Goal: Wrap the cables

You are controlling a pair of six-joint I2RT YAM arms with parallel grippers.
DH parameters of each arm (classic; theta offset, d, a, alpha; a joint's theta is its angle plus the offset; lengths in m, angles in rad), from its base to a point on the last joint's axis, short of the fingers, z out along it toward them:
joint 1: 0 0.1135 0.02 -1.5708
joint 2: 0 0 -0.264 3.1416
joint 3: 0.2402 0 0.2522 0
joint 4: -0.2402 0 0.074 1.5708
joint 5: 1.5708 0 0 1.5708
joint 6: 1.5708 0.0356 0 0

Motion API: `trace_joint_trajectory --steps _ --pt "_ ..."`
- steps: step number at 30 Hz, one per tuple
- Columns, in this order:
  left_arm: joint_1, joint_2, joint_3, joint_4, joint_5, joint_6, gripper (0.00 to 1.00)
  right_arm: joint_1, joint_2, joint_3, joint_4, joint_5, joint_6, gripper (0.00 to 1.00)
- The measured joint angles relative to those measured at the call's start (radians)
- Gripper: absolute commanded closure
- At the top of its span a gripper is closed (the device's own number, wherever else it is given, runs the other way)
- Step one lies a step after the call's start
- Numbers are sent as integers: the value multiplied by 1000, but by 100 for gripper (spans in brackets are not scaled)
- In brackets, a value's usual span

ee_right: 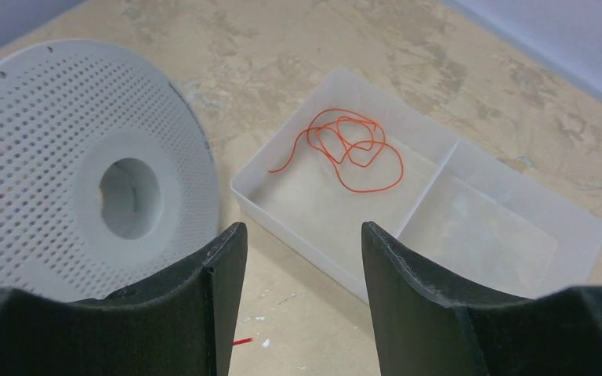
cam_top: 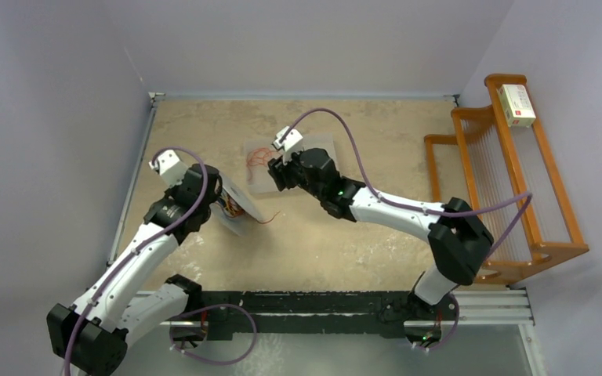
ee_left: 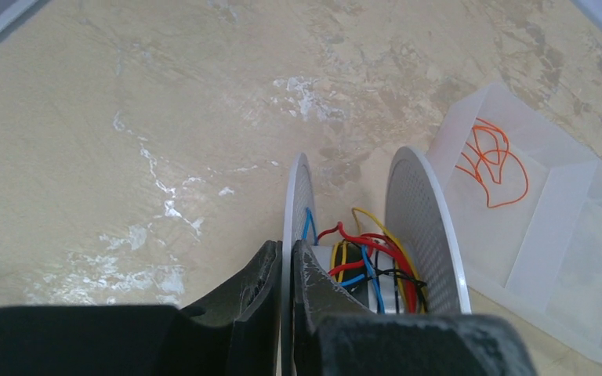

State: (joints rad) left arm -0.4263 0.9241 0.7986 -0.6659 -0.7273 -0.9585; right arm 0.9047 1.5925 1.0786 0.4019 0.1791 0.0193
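A grey perforated double-disc spool (ee_left: 425, 227) stands on edge, left of centre (cam_top: 235, 207). My left gripper (ee_left: 286, 266) is shut on its left disc (cam_top: 218, 205). Red, blue, yellow and black wires (ee_left: 360, 262) are wound loosely on the hub. A thin red-orange cable (ee_right: 345, 149) lies coiled in the left compartment of a clear tray (ee_right: 298, 227); it also shows in the left wrist view (ee_left: 494, 160) and the top view (cam_top: 259, 157). My right gripper (ee_right: 302, 258) is open and empty, well above the tray.
A short red wire end (ee_right: 243, 341) lies on the table between spool and tray. An orange wooden rack (cam_top: 509, 180) stands at the right with a white-and-red box (cam_top: 516, 104) on top. Walls close the left and far sides.
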Motion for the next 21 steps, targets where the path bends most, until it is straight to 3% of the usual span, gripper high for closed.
trace_joint_trajectory --steps 10,17,21 --pt "1 39 158 -188 -50 78 95 -68 239 217 -148 -155 -2 43" --pt "0 67 158 -183 -54 87 94 -100 419 389 -216 -201 -13 42" --pt "0 76 155 -162 -57 88 88 -103 504 475 -246 -202 -33 42"
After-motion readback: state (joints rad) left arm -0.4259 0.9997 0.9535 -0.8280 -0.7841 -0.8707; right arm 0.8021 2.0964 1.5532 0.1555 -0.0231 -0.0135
